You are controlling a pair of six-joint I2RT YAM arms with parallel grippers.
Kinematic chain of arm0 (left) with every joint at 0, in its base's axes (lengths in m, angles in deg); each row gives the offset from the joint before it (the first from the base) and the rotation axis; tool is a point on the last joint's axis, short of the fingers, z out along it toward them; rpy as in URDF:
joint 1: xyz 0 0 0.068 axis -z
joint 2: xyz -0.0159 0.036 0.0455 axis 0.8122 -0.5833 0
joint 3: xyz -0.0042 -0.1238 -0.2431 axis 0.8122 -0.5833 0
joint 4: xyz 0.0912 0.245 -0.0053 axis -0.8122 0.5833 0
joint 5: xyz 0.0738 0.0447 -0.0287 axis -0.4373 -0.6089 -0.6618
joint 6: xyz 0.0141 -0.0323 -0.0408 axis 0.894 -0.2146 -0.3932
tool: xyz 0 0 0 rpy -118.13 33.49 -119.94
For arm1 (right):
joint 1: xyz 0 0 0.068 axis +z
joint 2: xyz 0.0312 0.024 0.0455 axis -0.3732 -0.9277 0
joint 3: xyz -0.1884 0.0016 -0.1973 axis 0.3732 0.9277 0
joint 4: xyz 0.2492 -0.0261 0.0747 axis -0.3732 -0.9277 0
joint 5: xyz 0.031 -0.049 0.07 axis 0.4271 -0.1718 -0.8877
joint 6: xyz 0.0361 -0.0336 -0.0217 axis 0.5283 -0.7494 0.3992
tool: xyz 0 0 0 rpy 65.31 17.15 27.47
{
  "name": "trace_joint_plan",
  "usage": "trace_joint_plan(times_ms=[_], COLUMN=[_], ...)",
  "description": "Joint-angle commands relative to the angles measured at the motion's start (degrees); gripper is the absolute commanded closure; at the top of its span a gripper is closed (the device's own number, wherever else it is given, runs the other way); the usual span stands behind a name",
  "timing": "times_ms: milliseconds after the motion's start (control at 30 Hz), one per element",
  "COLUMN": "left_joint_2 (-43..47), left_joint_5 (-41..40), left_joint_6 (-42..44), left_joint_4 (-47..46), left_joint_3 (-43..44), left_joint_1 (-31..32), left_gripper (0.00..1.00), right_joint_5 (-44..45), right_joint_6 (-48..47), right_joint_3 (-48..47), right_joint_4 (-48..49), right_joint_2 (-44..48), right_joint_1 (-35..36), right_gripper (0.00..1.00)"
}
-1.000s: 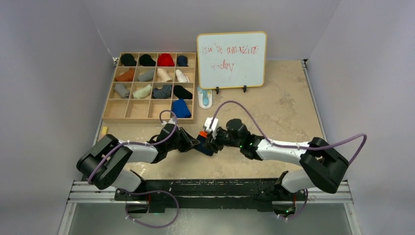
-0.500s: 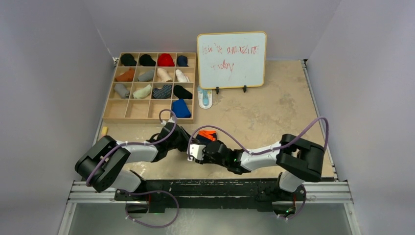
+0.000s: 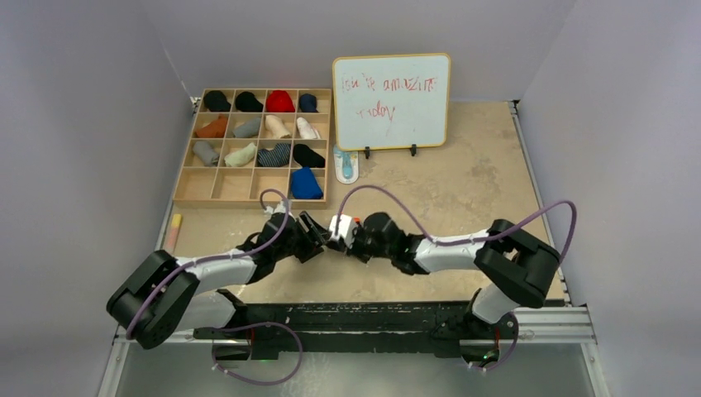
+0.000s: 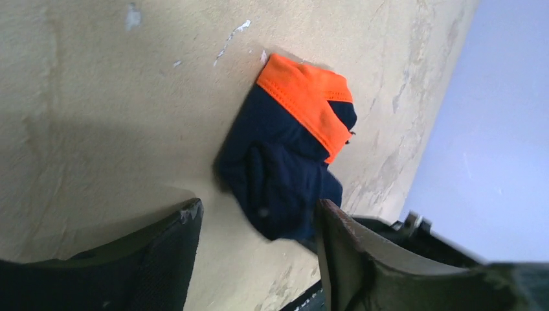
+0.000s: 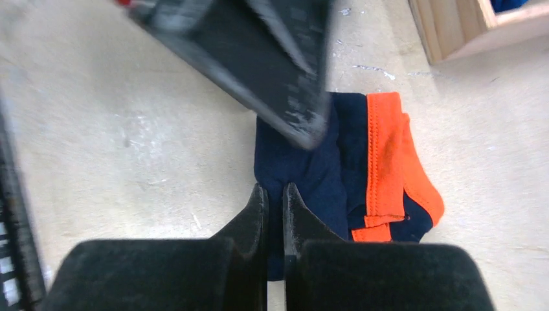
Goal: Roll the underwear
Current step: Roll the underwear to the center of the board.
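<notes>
Whereas half a second ago the right arm reached along the near table edge and an orange scrap showed beyond its wrist, the top view now has the right gripper (image 3: 335, 241) brought down to meet the left gripper (image 3: 314, 233) tip to tip on the mottled beige table top (image 3: 463, 190). The left arm's elbow has swung outward. Their wrists hide the folded navy fabric briefs with an orange waistband (image 5: 311, 168) from above. Behind and to the left, the shallow wooden tray of sixteen square compartments (image 3: 248, 202) is unchanged. Its three far rows hold one rolled garment per cell: black, black, red, navy; rust, grey, cream, white; grey, pale, striped, black. A blue one sits in the near right cell.

From the left wrist, the jaws stand wide with nothing between the black fingers (image 4: 162, 253). The briefs lie flat on the table just beyond them. The long axis runs away from the camera, with the navy bulk nearest and the orange band at the far right.

From the right wrist, the jaws are pressed almost together, their tips over the navy edge. Whether they pinch any cloth cannot be told. The bundle's long axis points away towards the tray's corner. The orange band runs lengthwise down its right side. The left gripper's blurred finger crosses the far end.
</notes>
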Motion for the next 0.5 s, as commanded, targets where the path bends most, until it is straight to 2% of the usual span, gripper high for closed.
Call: trace_joint_plan(times_ms=[0, 200, 467], left_joint_2=[5.6, 11.3, 7.3], left_joint_5=[-2.7, -4.3, -4.7], left_joint_6=[-0.1, 0.2, 0.3], left_joint_4=[-0.7, -6.2, -7.9], left_joint_3=[-4.3, -9.4, -8.6], left_joint_1=[0.2, 0.3, 0.6], left_gripper=[0.36, 0.31, 0.31], right_joint_5=[-31.3, -48.9, -54.0], right_joint_6=[16.8, 36.9, 46.8], right_joint_3=[-1.3, -7.5, -7.1], right_joint_4=[0.3, 3.1, 13.9], right_joint_2=[-0.1, -10.6, -18.6], right_joint_1=[-9.8, -17.9, -21.1], right_gripper=[1.0, 1.0, 1.0])
